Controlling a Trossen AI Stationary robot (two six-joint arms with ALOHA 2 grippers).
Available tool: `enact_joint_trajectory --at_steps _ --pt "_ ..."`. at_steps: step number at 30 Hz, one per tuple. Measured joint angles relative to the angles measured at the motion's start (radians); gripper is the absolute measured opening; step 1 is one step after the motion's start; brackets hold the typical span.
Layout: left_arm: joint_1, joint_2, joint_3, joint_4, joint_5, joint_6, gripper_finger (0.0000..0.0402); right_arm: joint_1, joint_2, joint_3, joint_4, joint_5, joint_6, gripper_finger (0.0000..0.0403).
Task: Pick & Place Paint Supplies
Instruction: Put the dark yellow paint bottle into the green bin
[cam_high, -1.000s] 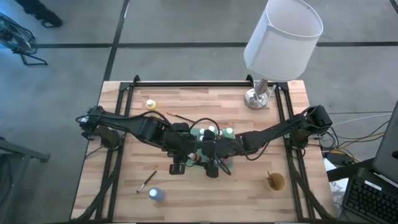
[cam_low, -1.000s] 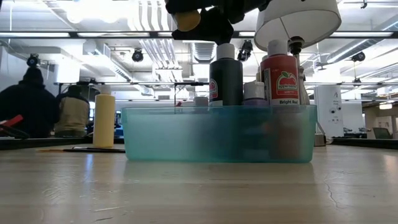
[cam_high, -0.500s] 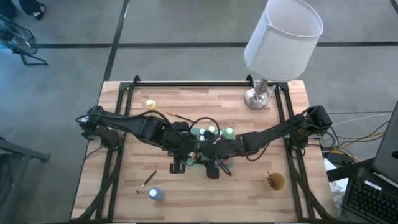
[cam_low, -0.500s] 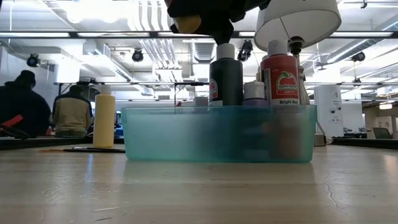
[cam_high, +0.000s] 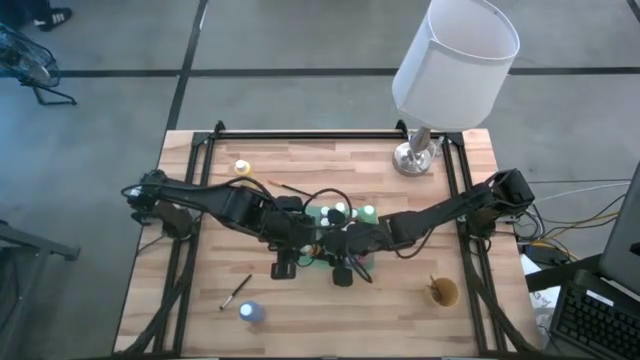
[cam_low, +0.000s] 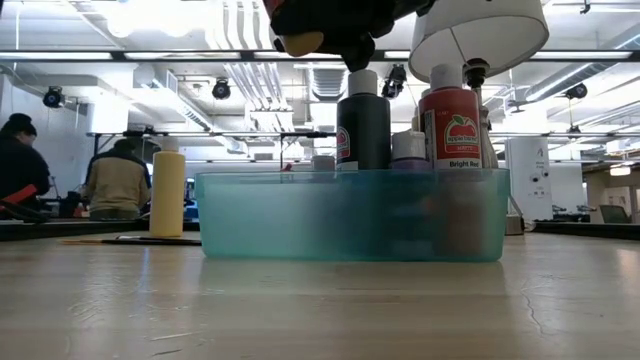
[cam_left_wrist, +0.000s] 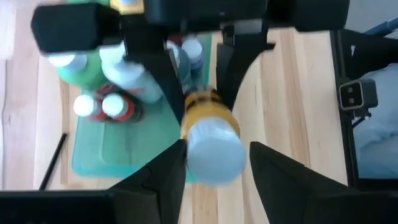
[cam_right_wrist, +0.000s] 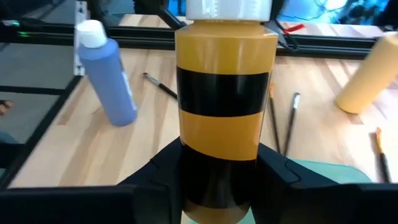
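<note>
Since 1 second ago the 2 grippers have barely shifted above the table's middle; the right gripper (cam_right_wrist: 221, 177) has closed in on the ochre bottle (cam_right_wrist: 226, 106), and a person (cam_low: 18, 165) in the room behind has moved toward the picture's edge. That bottle is ochre with 2 black bands and a white ribbed cap, held in the air over the teal bin (cam_low: 250, 215). The right gripper's fingers press against its lower body on both sides, pinching it. The left gripper (cam_left_wrist: 214, 165) flanks the cap end, its fingers spread with a slight gap on 1 side.

Inside the bin stand a dark bottle (cam_low: 362, 120), a red bottle (cam_low: 450, 125) labelled bright red, and a small pale-capped bottle (cam_low: 410, 148) between them. The left wrist view also shows a green bottle (cam_left_wrist: 87, 71) with a white cap in the bin.

Out on the table, a pale yellow bottle (cam_high: 242, 168) stands toward the far edge, a blue bottle (cam_high: 250, 313) near the front, and a thin brush (cam_high: 236, 291) lies just beside it.
</note>
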Motion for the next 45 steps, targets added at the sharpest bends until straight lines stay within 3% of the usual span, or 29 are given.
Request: enact_joint_trajectory --at_steps 3,6,11,15,19,21,25,31,35,39,45 --pt "-0.001 -0.010 0.027 -0.080 -0.009 -0.043 0.0180 0.000 -0.008 0.000 -0.024 0.029 0.004 0.0123" --pt "-0.031 -0.049 0.038 -0.125 -0.123 -0.091 0.0181 -0.002 -0.022 0.000 -0.047 0.039 0.004 0.0116" --pt "-0.159 -0.140 -0.032 -0.106 -0.478 -0.174 0.0181 0.016 -0.044 -0.005 -0.065 0.048 -0.016 0.0112" --pt "-0.323 -0.214 -0.194 -0.027 -0.819 -0.267 0.0181 0.033 -0.045 -0.017 -0.058 0.083 -0.040 0.0124" --pt "-0.468 -0.281 -0.434 0.240 -1.118 -0.274 0.0181 0.039 -0.045 -0.049 0.000 0.097 -0.047 0.0124" --pt "-0.507 -0.306 -0.549 0.409 -1.187 -0.191 0.0181 0.040 -0.045 -0.063 0.039 0.090 -0.053 0.0118" --pt "-0.499 -0.355 -0.744 0.760 -1.161 -0.043 0.0181 0.047 -0.045 -0.069 0.049 0.087 -0.054 0.0113" --pt "-0.453 -0.412 -0.956 1.273 -0.996 0.283 0.0181 0.076 -0.045 -0.069 0.085 0.084 -0.089 0.0127" --pt "-0.431 -0.453 -1.021 1.502 -0.804 0.439 0.0181 0.080 -0.045 -0.069 0.085 0.083 -0.102 0.0121" --pt "-0.388 -0.466 -1.021 1.500 -0.654 0.420 0.0181 0.078 -0.045 -0.069 0.085 0.084 -0.105 0.0115" --pt "-0.347 -0.464 -0.980 1.349 -0.619 0.263 0.0181 0.082 -0.045 -0.069 0.082 0.071 -0.103 0.0128"
